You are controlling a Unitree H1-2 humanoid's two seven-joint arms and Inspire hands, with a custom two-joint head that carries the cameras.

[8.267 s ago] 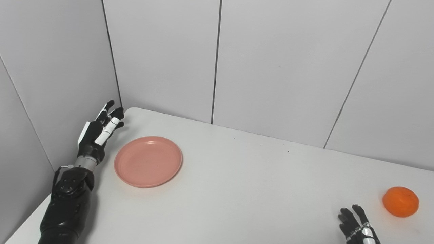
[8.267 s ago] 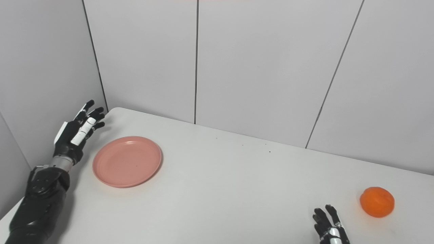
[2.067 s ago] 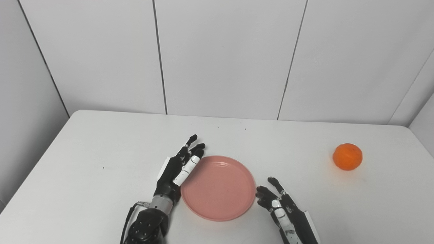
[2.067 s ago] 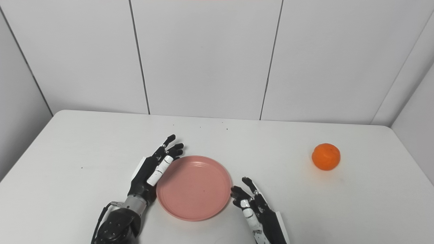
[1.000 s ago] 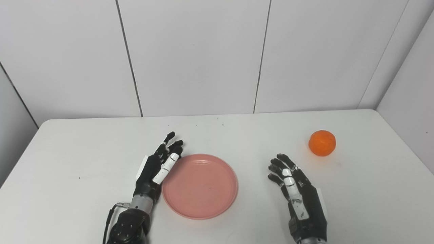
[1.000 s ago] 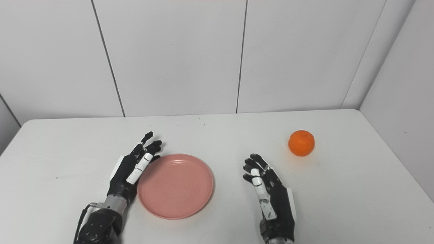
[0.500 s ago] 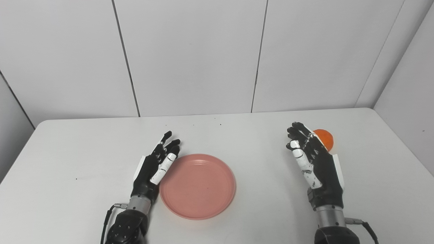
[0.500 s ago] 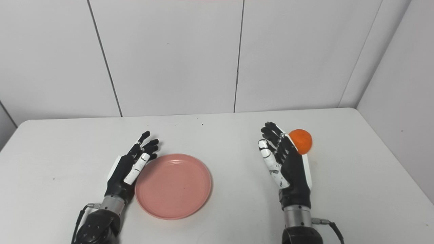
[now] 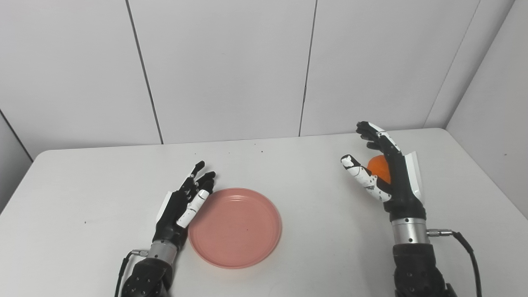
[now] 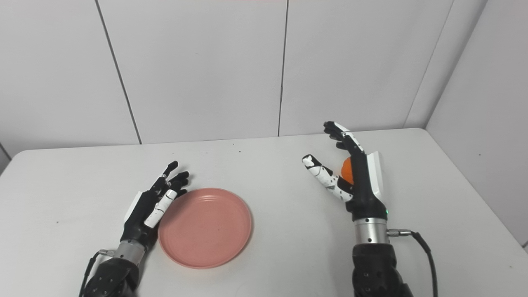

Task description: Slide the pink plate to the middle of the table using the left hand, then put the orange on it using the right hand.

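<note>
orange (image 9: 378, 167) mostly hidden behind right hand (image 9: 387, 173)

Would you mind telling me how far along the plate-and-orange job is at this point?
The pink plate already sits near the middle of the table, with the left hand open beside its left rim. The right hand is open around the orange, which shows between thumb and fingers; no closed grip is visible. Grasping the orange, carrying it over and setting it on the empty plate remain.

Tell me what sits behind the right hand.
The orange sits behind the right hand, showing between the thumb and the fingers. Most of it is covered by the palm, so whether the hand touches it cannot be told.
</note>
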